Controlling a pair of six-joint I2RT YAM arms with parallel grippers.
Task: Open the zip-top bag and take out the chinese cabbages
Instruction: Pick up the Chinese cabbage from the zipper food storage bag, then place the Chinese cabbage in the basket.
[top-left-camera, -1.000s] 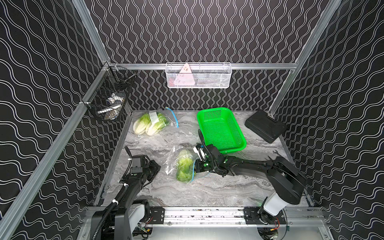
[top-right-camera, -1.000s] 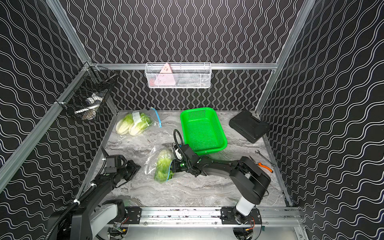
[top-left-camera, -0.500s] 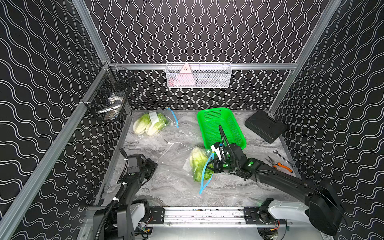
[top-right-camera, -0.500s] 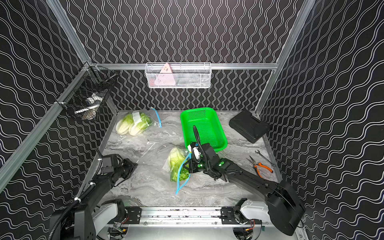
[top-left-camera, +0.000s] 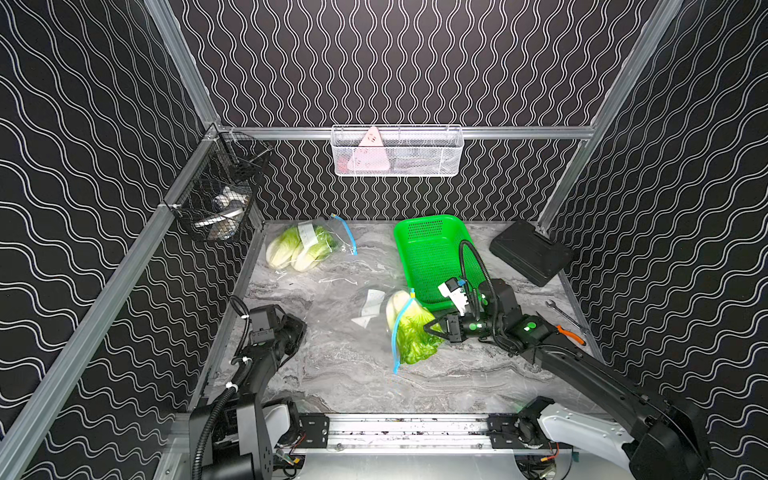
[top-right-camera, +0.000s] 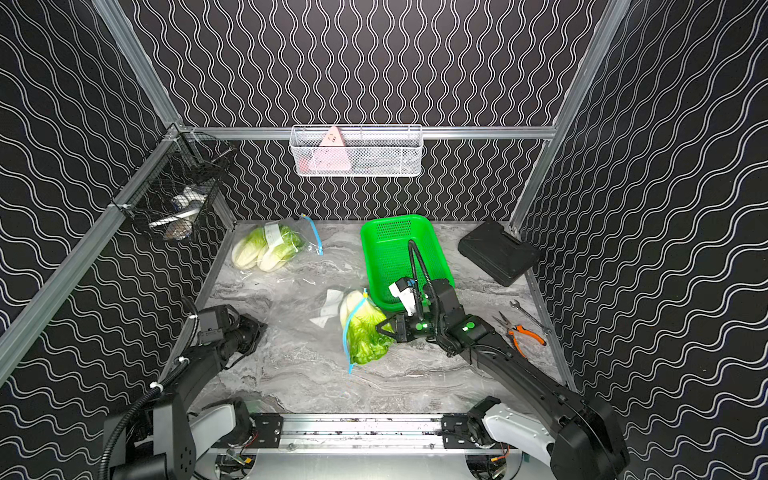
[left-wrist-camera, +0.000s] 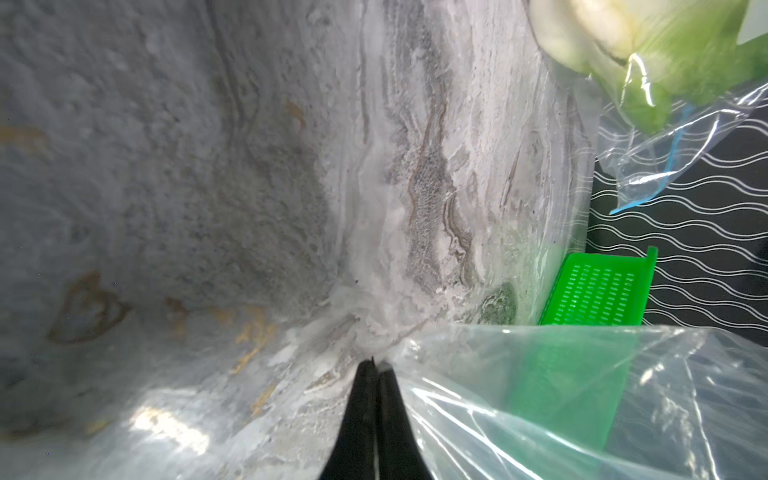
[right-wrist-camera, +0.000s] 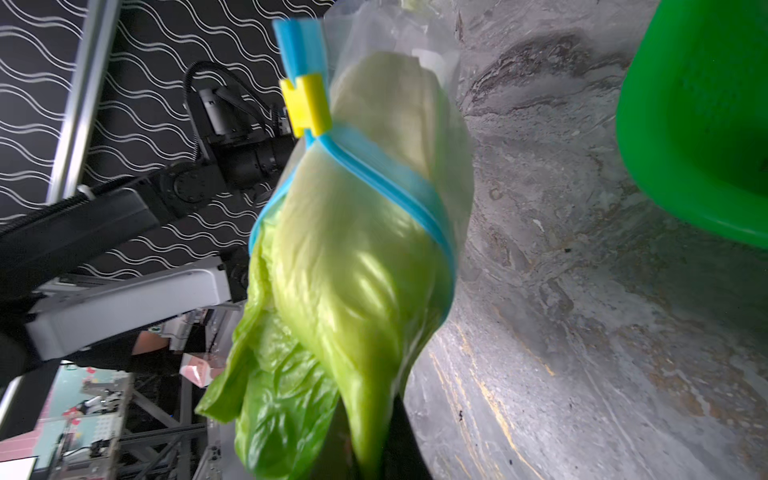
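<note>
Item: cabbage (top-left-camera: 411, 332), leaf end clamped in right gripper (top-left-camera: 432, 330); stalk end straight ahead, inside bag (top-left-camera: 370, 307) (blue zip (right-wrist-camera: 374, 166) round its middle). Left gripper (left-wrist-camera: 376, 365), beyond, pinched together on bag film.

**Cabbage halfway out!**

Middle of the surface (top-left-camera: 332, 374), one pale-green cabbage (top-left-camera: 415, 336) pokes leaf-first through the blue zip mouth of the clear zip-top bag (top-left-camera: 362, 309), white stalk end inside the plastic. Back left, two more cabbages (top-left-camera: 291, 251) lie side by side inside a second bag (top-left-camera: 340, 248).

Black wavy-patterned walls (top-left-camera: 415, 62) surround grey marbled tabletop (top-left-camera: 340, 374).
</note>
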